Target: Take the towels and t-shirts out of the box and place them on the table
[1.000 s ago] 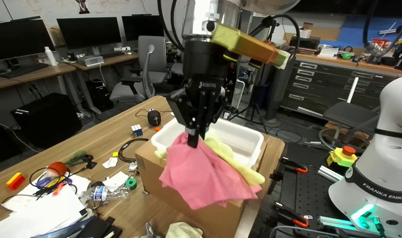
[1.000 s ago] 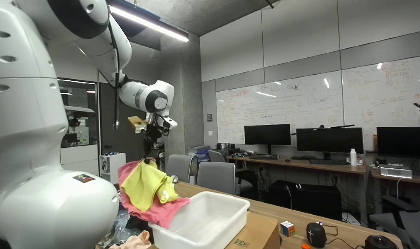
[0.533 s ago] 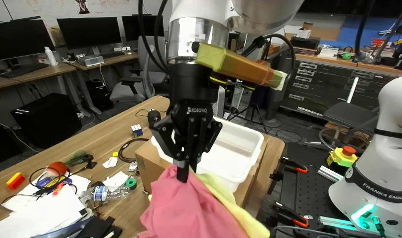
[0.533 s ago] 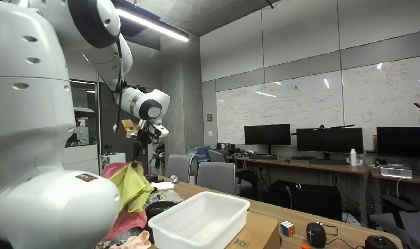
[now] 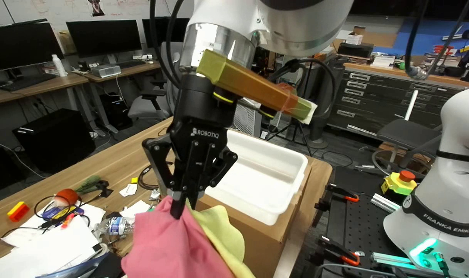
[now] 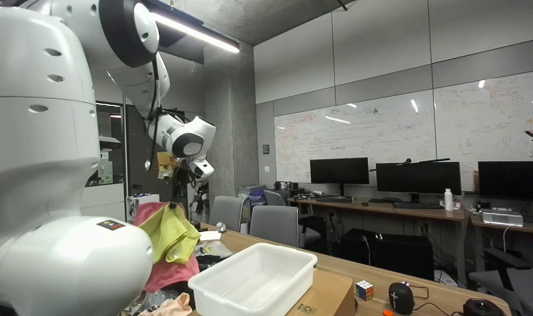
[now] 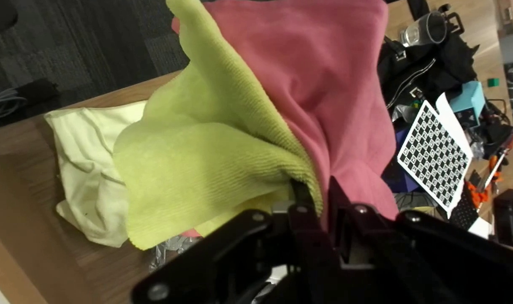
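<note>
My gripper (image 5: 185, 207) is shut on a pink towel (image 5: 168, 245) and a yellow towel (image 5: 222, 227), bunched together. In the wrist view the fingers (image 7: 317, 192) pinch the yellow towel (image 7: 197, 156) and the pink towel (image 7: 315, 63) between them. Both towels hang beside the white tub (image 6: 266, 270), which looks empty inside and sits on a cardboard box (image 6: 327, 294). In the wrist view a pale yellow cloth (image 7: 93, 177) lies on the wooden table, partly covered by the hanging yellow towel. A peach cloth (image 6: 172, 306) lies beside the tub in an exterior view.
Papers (image 5: 60, 239) and a plastic bottle (image 5: 116, 226) clutter the table. A puzzle cube (image 6: 365, 290) and a black speaker (image 6: 401, 297) stand beyond the box. The wrist view shows a checkerboard (image 7: 435, 154), a black bag (image 7: 425, 71) and a glass mug (image 7: 427, 29).
My gripper has carried both towels from over the tub's edge to beside it, leftward and downward in an exterior view. The tub's inside now shows bare. The gripper has tilted slightly.
</note>
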You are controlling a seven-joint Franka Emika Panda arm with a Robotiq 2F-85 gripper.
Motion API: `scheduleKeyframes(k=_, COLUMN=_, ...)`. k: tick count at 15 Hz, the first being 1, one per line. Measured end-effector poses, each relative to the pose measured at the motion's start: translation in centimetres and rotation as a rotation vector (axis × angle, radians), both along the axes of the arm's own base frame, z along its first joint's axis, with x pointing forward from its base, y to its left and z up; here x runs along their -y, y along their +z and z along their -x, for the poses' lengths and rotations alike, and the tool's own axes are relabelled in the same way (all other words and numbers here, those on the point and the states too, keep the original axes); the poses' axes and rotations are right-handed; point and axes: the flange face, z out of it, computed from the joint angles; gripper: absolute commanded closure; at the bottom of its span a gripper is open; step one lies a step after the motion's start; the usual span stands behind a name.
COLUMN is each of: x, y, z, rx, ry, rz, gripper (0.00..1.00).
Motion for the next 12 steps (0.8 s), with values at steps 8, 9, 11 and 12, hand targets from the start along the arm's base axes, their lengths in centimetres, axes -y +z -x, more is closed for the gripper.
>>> scheduleKeyframes(k=8, x=-0.1, y=-0.8, z=0.3, rx=0.046, ry=0.027, rz=0.037, gripper=0.01)
scheduleKeyframes(k=9, x=0.0, y=-0.9, z=0.3, rx=0.050, ry=0.030, rz=0.046, gripper=0.00)
scheduleKeyframes(k=11, x=0.2, y=-1.3, z=0.4, rx=0.052, ry=0.037, rz=0.067, gripper=0.00)
scheduleKeyframes(k=12, x=0.4, y=-1.4, z=0.6, rx=0.052, ry=0.037, rz=0.083, gripper=0.00)
